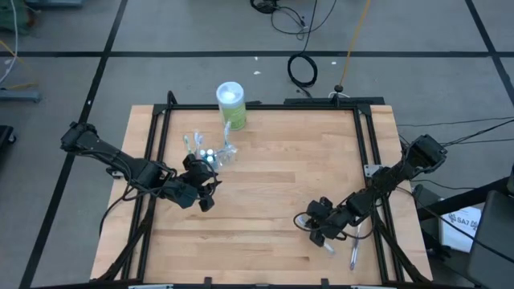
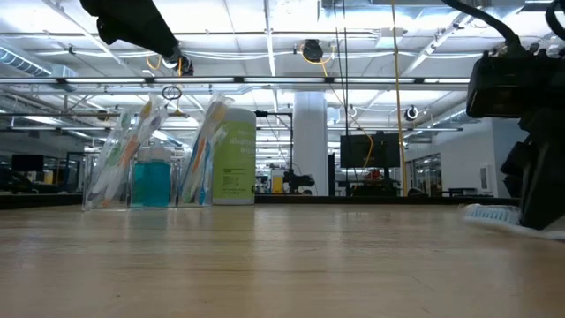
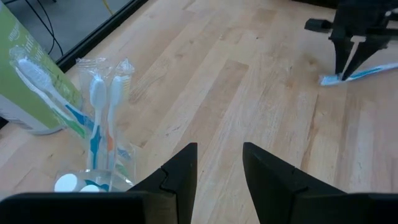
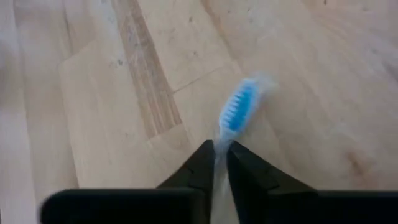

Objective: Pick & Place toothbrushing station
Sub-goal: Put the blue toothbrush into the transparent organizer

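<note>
While several toothbrushes (image 3: 99, 118) are already standing in the clear cup (image 1: 210, 152), the right gripper (image 4: 221, 163) is clenching a blue-headed toothbrush (image 4: 239, 107) on the table (image 1: 273, 209) near its right edge. Another toothbrush (image 1: 353, 255) is lying just beside it, so carrying is still remaining; the left gripper (image 3: 219, 168) is hovering released near the cup.

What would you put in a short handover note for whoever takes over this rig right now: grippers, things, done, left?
Right gripper: shut on a blue toothbrush, down at the table's right front.
Left gripper: open, empty, beside the clear cup.
Done: several toothbrushes and white-capped tubes stand in the cup by the green container.
Left: carry the held brush to the cup; another toothbrush lies nearby.
</note>
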Robot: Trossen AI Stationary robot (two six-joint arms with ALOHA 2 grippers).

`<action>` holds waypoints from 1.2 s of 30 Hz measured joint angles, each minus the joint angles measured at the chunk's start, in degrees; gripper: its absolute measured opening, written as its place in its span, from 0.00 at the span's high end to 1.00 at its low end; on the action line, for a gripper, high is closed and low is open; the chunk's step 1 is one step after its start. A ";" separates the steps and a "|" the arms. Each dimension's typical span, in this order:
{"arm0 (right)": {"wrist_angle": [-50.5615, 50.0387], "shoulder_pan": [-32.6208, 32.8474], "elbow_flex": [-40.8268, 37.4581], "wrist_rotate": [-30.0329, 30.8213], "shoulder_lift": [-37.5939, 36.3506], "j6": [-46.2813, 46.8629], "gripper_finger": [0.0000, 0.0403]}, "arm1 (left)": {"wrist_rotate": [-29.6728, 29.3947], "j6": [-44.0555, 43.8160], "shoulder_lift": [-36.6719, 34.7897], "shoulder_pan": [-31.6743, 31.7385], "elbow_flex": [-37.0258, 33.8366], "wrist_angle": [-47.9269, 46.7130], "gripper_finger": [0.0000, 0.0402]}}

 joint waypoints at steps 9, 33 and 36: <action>6.38 -4.89 0.00 0.03 0.00 -8.53 0.99 | -1.40 2.10 1.26 0.04 0.00 5.04 0.67; 60.90 -26.19 5.39 -13.91 -0.04 -60.11 1.00 | -0.35 16.58 7.15 0.07 0.00 22.68 0.67; 55.12 -26.39 7.90 -13.96 0.02 -60.61 1.00 | 0.15 16.96 7.88 0.36 0.00 26.03 0.67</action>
